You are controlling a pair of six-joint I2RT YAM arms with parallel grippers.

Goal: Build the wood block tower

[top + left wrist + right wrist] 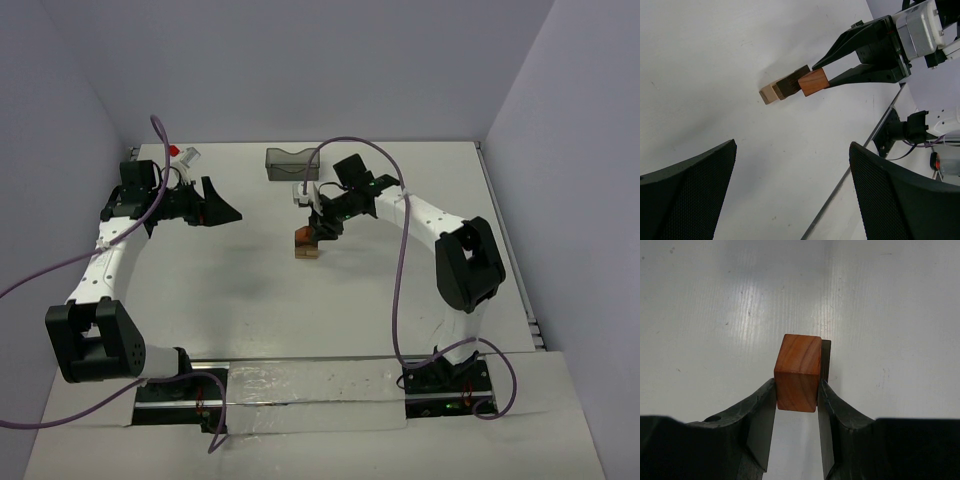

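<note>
Right wrist view: right claw (797,395) clenched on reddish-brown block (797,371), side faces pinched, long axis seemingly along claw's reach, pointing down at worktop (715,315). Just beneath, offset slightly sideways: dark brown block (825,360), apparently touching. Left wrist view: tan block (768,94) at base, dark brown block on it, one upright line. Left claw (792,147) released, empty, well apart. Likely need: slight sideways alignment before letting go.

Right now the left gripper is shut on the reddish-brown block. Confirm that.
Wrong arm. The right gripper is shut on the reddish-brown block, as the right wrist view shows. The left gripper stands open and holds nothing.
</note>
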